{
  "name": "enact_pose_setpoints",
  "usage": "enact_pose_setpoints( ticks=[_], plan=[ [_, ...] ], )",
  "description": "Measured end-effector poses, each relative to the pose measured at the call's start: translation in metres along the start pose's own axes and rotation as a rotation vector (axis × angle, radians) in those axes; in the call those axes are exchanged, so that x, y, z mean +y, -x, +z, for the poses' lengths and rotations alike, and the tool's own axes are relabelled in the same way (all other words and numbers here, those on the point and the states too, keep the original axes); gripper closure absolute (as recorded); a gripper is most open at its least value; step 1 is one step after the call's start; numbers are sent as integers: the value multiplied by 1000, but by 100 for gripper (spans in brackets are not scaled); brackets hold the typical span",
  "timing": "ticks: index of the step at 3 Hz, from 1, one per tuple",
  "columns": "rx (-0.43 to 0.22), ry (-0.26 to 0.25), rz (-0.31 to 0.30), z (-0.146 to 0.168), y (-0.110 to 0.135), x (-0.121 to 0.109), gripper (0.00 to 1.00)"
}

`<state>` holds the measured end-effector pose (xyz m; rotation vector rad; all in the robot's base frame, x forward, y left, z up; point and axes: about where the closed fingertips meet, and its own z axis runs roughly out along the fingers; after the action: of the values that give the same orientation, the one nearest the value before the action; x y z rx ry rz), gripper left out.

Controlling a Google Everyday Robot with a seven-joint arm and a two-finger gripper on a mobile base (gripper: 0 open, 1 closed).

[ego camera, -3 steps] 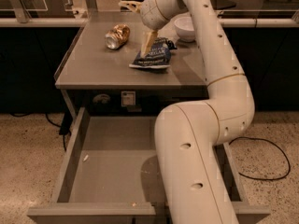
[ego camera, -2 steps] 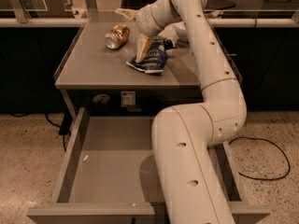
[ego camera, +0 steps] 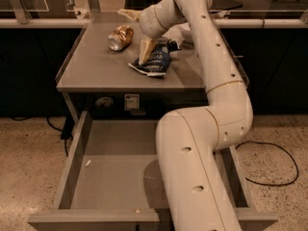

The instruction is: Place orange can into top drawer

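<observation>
The gripper (ego camera: 132,37) is closer to the orange can (ego camera: 120,36) than it was a second ago. Then it hung over the middle of the chip bag (ego camera: 153,62), well to the right of the can; now it is just right of the can. Its spread fingers have swung toward the can with it: one reaches behind the can, the other points down beside it. The arm (ego camera: 202,42) leans further toward the can's side.
</observation>
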<state>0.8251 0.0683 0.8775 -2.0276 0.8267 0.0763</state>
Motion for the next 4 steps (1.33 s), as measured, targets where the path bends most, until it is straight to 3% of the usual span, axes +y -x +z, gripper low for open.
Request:
enact_pose_setpoints(
  ticks=[4],
  plan=[
    [-28,-30,-42,24,11,-13,0]
  ],
)
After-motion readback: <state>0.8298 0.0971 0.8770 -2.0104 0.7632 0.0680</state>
